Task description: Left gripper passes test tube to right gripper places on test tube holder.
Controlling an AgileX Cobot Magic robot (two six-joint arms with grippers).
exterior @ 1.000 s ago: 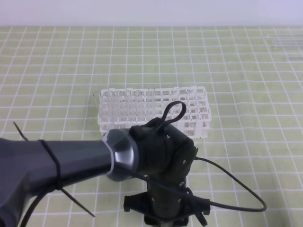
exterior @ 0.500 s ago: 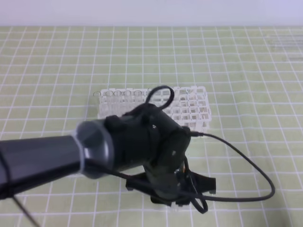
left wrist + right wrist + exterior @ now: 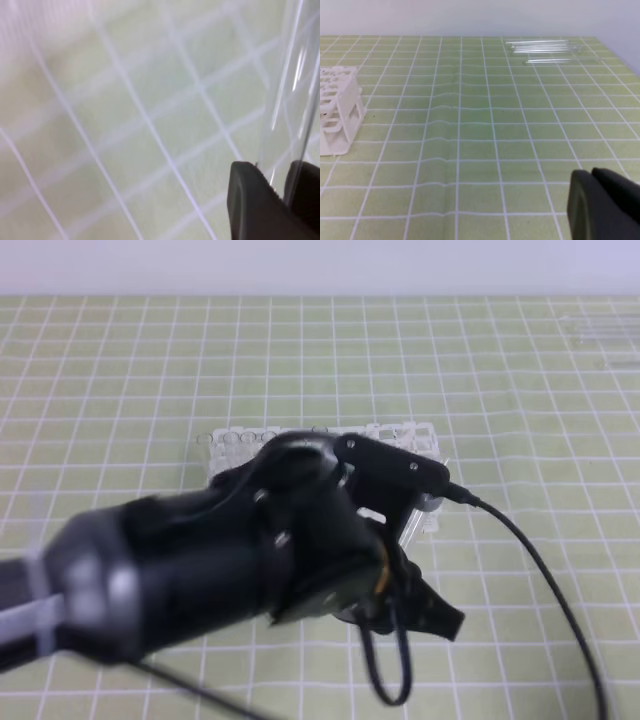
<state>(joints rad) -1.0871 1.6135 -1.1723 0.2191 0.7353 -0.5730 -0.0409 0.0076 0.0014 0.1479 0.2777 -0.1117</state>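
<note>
- While my left arm has swung up and across the middle of the scene over the last second, now blocking the near part of the test tube holder (image 3: 330,435) in the high view, my left gripper (image 3: 272,197) is clenched on the test tube (image 3: 292,100): my own wrist view shows the clear tube rising from between the two black fingertips, up along the right edge.
- That lift tells me the pick-up is done and the hand-over is what comes next; I judge the task to be at an early stage, with the tube in the air and not yet passed.
- My right gripper (image 3: 605,207) shows only as dark fingertips at the near right corner of its wrist view, pressed together with no gap and nothing between them, so it must open before it can take the tube.
- The holder sits at the far left in the right wrist view, well apart from that gripper.
- Spare tubes (image 3: 545,47) lie flat on the green gridded mat (image 3: 470,135) at the far right.
- My own left arm and its black cable (image 3: 540,570) are the bulk in the way, between the camera and the rack.
</note>
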